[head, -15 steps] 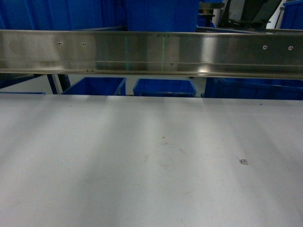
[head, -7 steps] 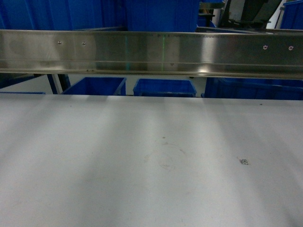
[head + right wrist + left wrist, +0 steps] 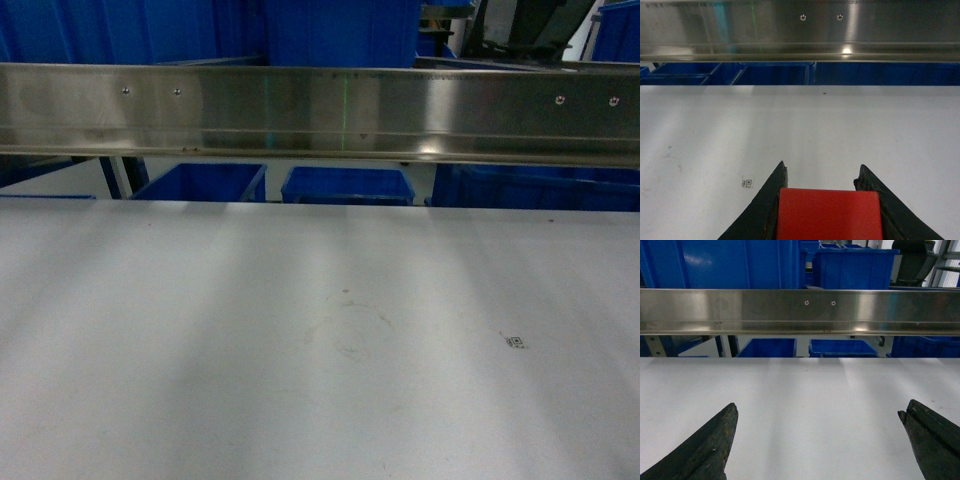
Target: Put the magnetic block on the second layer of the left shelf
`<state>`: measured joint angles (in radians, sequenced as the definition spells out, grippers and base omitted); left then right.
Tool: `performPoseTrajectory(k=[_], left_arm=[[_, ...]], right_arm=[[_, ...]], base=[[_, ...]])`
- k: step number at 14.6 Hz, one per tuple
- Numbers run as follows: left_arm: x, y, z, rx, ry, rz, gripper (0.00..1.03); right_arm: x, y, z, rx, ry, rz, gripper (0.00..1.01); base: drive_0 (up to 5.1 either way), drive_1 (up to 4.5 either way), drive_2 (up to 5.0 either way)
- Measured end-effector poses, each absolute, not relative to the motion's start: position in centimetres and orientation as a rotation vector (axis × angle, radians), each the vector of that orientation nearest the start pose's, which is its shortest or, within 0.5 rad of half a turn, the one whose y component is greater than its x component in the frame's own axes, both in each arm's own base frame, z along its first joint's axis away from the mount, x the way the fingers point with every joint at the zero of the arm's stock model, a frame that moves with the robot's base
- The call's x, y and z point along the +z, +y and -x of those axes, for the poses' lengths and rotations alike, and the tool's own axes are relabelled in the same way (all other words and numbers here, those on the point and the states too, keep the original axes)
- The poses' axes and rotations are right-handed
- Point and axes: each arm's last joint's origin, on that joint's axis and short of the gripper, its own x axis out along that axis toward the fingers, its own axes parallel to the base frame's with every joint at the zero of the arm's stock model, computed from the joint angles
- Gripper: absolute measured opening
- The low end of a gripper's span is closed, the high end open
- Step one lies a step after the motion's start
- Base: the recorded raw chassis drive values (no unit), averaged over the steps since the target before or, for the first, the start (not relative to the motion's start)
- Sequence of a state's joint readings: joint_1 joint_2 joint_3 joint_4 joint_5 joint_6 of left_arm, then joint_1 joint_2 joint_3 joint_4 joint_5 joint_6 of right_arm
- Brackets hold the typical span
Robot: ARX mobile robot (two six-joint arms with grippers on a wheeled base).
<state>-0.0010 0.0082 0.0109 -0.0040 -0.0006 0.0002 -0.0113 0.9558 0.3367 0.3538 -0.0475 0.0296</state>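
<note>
The right gripper (image 3: 829,200) pinches the magnetic block (image 3: 829,214), a plain red cube wedged squarely between its two dark fingers (image 3: 767,205), low over a white tabletop (image 3: 800,130) in the right wrist view. The left gripper (image 3: 817,440) hangs empty with its jaws spread wide, nothing between them but bare table. Neither arm shows in the head view, where only the tabletop (image 3: 300,330), a faint ring-shaped smudge (image 3: 350,335) and a small printed marker (image 3: 515,342) appear. Across the far edge of the table runs a shiny stainless-steel rail (image 3: 320,110) with small screw heads, and behind and below it stand several blue tubs (image 3: 345,185). The left shelf second layer cannot be singled out from these pictures; the rack's tiers to the robot's left lie outside all three views, so the block is judged to be well short of its goal. The step in hand appears to be carrying the cube toward that shelf. To do it well, the grip should hold firm on the smooth faces so the cube does not slip or twist, and the wrist should rise enough to clear the steel rail before any reach forward. The base or arm will likely have to swing left to bring the target tier and its deep tub into sight before the block is let go. The idle left arm is best kept out of the path.
</note>
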Motion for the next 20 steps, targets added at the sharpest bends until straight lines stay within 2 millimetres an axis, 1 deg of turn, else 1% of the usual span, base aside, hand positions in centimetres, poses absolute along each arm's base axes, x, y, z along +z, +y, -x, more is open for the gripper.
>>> performPoseTrajectory(k=[1, 2, 3, 5, 7, 9, 12, 15, 20], left_arm=[[16.6, 0.0, -9.8, 0.000, 0.001, 0.000, 0.98], [16.6, 0.0, -9.8, 0.000, 0.001, 0.000, 0.98], [16.6, 0.0, -9.8, 0.000, 0.001, 0.000, 0.98], [16.6, 0.0, -9.8, 0.000, 0.001, 0.000, 0.98], [16.6, 0.0, -9.8, 0.000, 0.001, 0.000, 0.98], [16.6, 0.0, -9.8, 0.000, 0.001, 0.000, 0.98], [16.6, 0.0, -9.8, 0.000, 0.001, 0.000, 0.98], [16.6, 0.0, -9.8, 0.000, 0.001, 0.000, 0.98], [16.6, 0.0, -9.8, 0.000, 0.001, 0.000, 0.98]], right_arm=[[19.8, 0.0, -18.5, 0.018, 0.252, -0.036, 0.34], [19.6, 0.3, -17.9, 0.019, 0.239, -0.032, 0.34], [19.0, 0.8, -17.5, 0.033, 0.253, -0.025, 0.34], [19.3, 0.8, -17.4, 0.033, 0.226, -0.018, 0.34], [19.9, 0.8, -17.5, 0.033, 0.161, 0.008, 0.34], [19.5, 0.7, -17.3, 0.020, 0.153, 0.025, 0.34], [19.9, 0.6, -17.0, -0.010, 0.073, 0.024, 0.34], [19.0, 0.6, -16.7, -0.014, 0.103, 0.025, 0.34], [18.8, 0.3, -16.7, -0.031, 0.124, 0.016, 0.34]], base=[[0.0, 0.00, 0.0], [0.0, 0.00, 0.0], [0.0, 0.00, 0.0], [0.0, 0.00, 0.0], [0.0, 0.00, 0.0], [0.0, 0.00, 0.0], [0.0, 0.00, 0.0], [0.0, 0.00, 0.0], [0.0, 0.00, 0.0]])
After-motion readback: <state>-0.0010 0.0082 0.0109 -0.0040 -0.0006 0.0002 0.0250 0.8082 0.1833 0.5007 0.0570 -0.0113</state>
